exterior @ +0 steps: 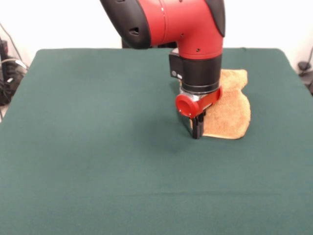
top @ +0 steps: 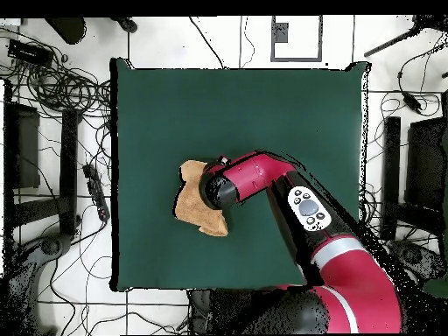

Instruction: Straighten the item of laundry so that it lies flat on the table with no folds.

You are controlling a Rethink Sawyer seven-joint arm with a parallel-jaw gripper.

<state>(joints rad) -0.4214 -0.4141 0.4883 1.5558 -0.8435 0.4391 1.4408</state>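
Claw (exterior: pixel 196 128), its grip impossible to tell, is pressing at the edge of a soft, limp, rumpled terry towel (exterior: pixel 230 110); corners look best for grasping.

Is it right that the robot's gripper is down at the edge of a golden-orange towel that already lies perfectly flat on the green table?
Not quite. The gripper is down at the towel's edge on the green table, but the towel is not flat: the front view shows it crumpled, with an irregular outline.

In the front view the towel (exterior: pixel 230 105) lies on the table (exterior: pixel 98 147), right of centre toward the far edge, with the gripper (exterior: pixel 196 128) at its near left corner.
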